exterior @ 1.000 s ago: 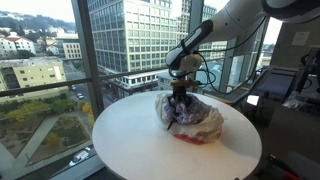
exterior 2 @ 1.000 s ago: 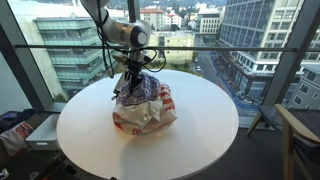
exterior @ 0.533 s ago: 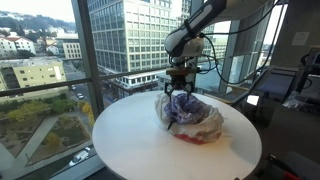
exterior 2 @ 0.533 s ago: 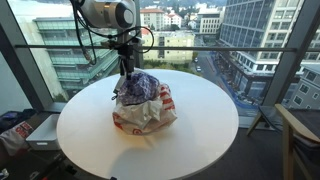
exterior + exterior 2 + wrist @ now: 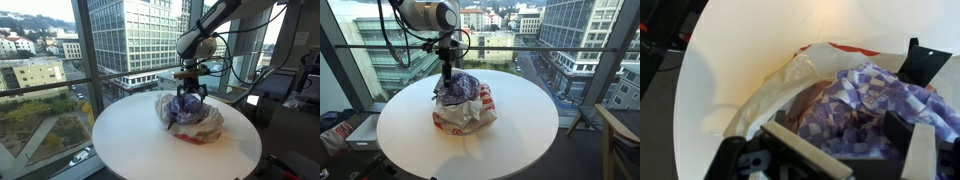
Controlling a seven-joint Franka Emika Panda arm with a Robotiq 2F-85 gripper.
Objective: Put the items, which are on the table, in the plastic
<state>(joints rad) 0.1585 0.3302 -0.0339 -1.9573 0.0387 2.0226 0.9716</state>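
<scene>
A crumpled white and red plastic bag (image 5: 193,122) (image 5: 465,108) lies in the middle of the round white table (image 5: 130,140) (image 5: 525,130). A purple checked cloth (image 5: 868,100) fills its open mouth and also shows in both exterior views (image 5: 186,106) (image 5: 463,85). My gripper (image 5: 190,93) (image 5: 446,76) (image 5: 862,152) hangs just above the cloth, open, with nothing between its fingers (image 5: 805,155). In the wrist view the bag's white plastic edge (image 5: 790,85) lies left of the cloth. No other loose items show on the table.
Floor-to-ceiling windows run close behind the table in both exterior views. A chair (image 5: 622,130) stands beyond one table edge, and a red bag (image 5: 332,130) lies on the floor at another. Equipment and cables (image 5: 285,85) crowd one side.
The gripper has opened and lifted off the cloth in the bag, rising a little above it. The cloth stays in the bag.
</scene>
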